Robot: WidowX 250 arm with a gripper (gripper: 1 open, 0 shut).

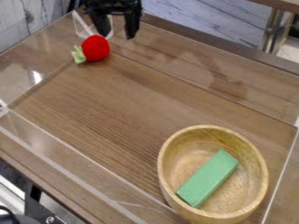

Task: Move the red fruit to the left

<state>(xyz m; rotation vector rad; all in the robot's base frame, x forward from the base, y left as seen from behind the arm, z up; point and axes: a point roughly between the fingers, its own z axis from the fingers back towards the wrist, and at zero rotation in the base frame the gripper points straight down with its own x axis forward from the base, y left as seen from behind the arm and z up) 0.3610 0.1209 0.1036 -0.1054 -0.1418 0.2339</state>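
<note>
The red fruit (94,48) is small, round and glossy, with a green leafy cap pointing left. It lies on the wooden table (128,114) at the far left, free of any grip. My gripper (118,29) hangs just above and to the right of it, near the top edge of the view. It is open, its two black fingers spread with nothing between them. The upper part of the arm is cut off by the frame.
A wooden bowl (177,171) stands at the front right with a flat green block (207,178) lying in it. Clear raised walls run along the table's left and front edges. A grey cabinet face and a table leg stand behind the far edge.
</note>
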